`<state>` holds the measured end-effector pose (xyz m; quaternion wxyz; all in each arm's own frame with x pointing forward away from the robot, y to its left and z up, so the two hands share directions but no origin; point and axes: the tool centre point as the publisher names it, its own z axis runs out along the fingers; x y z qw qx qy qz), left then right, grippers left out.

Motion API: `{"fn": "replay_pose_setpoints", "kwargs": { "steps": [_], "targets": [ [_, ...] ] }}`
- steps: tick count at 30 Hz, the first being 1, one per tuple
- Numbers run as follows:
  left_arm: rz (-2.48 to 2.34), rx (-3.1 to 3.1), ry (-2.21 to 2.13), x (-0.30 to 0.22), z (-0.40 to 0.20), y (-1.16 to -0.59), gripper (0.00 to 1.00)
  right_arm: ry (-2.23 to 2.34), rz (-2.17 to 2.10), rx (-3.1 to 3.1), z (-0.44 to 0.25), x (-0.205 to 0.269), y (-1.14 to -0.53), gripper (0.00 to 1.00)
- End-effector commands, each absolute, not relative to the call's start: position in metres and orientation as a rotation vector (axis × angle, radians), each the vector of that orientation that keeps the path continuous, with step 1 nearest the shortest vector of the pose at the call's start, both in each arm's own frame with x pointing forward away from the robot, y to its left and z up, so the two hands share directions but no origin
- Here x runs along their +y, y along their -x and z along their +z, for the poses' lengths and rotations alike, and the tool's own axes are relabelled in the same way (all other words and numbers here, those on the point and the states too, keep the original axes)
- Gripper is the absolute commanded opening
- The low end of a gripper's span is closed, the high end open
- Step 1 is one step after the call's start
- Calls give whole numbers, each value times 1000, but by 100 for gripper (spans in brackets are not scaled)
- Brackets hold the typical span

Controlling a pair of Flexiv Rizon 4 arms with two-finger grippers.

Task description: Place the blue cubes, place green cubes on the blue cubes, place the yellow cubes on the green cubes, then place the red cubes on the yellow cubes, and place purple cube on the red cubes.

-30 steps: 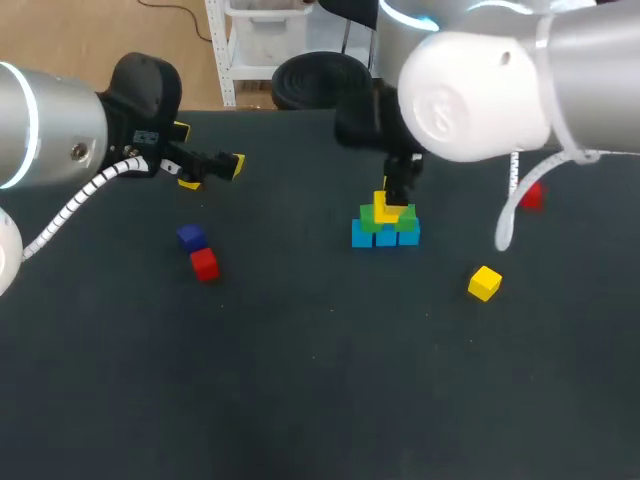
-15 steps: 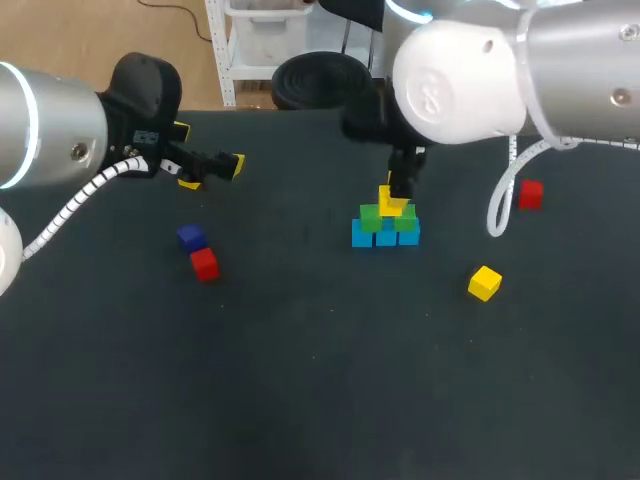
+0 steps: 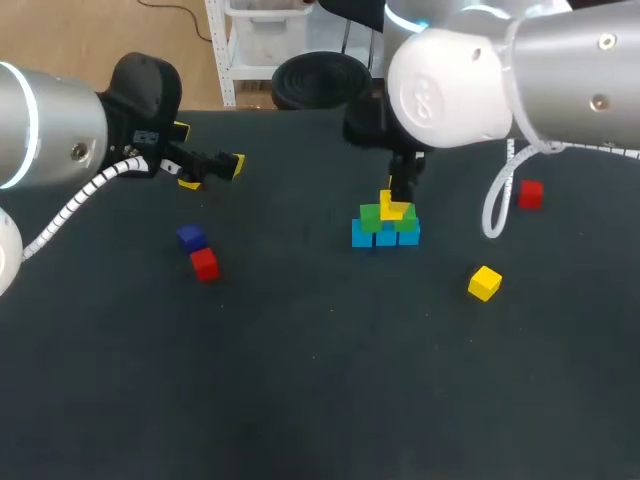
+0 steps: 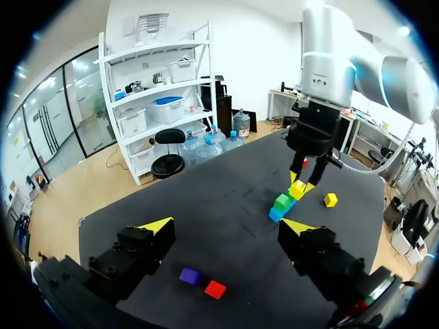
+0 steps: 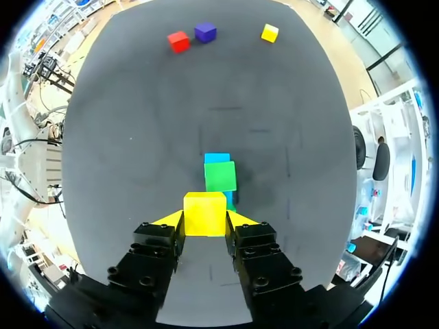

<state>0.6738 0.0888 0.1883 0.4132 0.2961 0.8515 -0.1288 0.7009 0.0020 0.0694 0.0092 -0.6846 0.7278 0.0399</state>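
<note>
A row of blue cubes (image 3: 385,236) lies mid-table with two green cubes (image 3: 371,217) on top. My right gripper (image 3: 397,203) comes straight down and is shut on a yellow cube (image 3: 394,210) just over the green ones; I cannot tell if it touches them. The right wrist view shows that yellow cube (image 5: 204,213) between the fingers, with a green cube (image 5: 220,176) and a blue cube (image 5: 217,158) under it. My left gripper (image 3: 210,170) hangs open and empty at the far left. Below it lie a purple cube (image 3: 190,237) and a red cube (image 3: 204,264).
A loose yellow cube (image 3: 484,283) lies right of the stack, towards the front. A second red cube (image 3: 530,194) sits at the far right. A white cable (image 3: 495,205) hangs from my right arm near that red cube.
My right arm has shifted slightly left and down, bringing the yellow cube a little lower over the green cubes. The left arm has not moved.
</note>
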Motion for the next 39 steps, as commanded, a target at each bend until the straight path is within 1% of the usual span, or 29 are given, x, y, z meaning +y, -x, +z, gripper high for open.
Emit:
{"fn": "replay_pose_setpoints", "kwargs": {
  "steps": [1,39],
  "targets": [
    [-324,2139,-742,88,187,-674,100,2136,119,2274,68,1,-702,0],
    [-324,2139,-742,88,187,-674,100,2120,155,2281,55,4,-717,0]
  ]
}}
